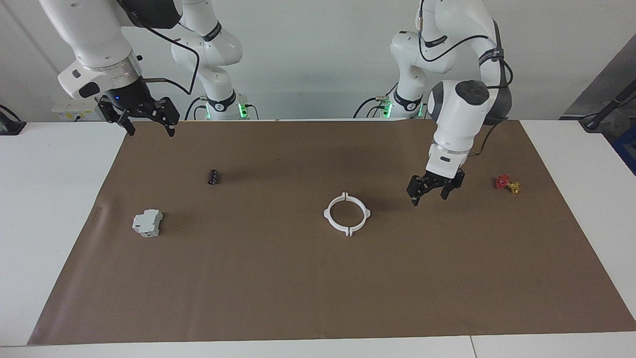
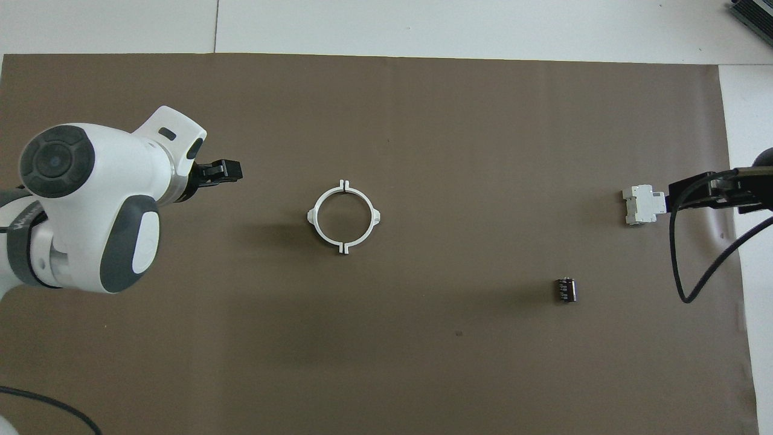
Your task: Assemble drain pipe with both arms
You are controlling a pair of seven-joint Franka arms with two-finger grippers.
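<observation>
Thin white plastic ring of two joined halves (image 1: 347, 214) flat on brown mat (image 1: 318, 278), frame centre. Left gripper (image 1: 433, 189) raised beside it, spread wide, empty. Right gripper (image 1: 141, 115) upper left, spread, waiting. Risk: unlatched tabs parting if nudged.

drain pipe (image 1: 347, 214): smooth white plastic | mat (image 1: 318, 278): matt brown paper

You see an evenly and brightly lit scene; the light comes from above. Soft shadows lie on the brown mat (image 1: 278, 278) beside the white ring (image 1: 347, 214) and under the left arm (image 1: 459, 119). Both views are sharp, with no glare or blur.
</observation>
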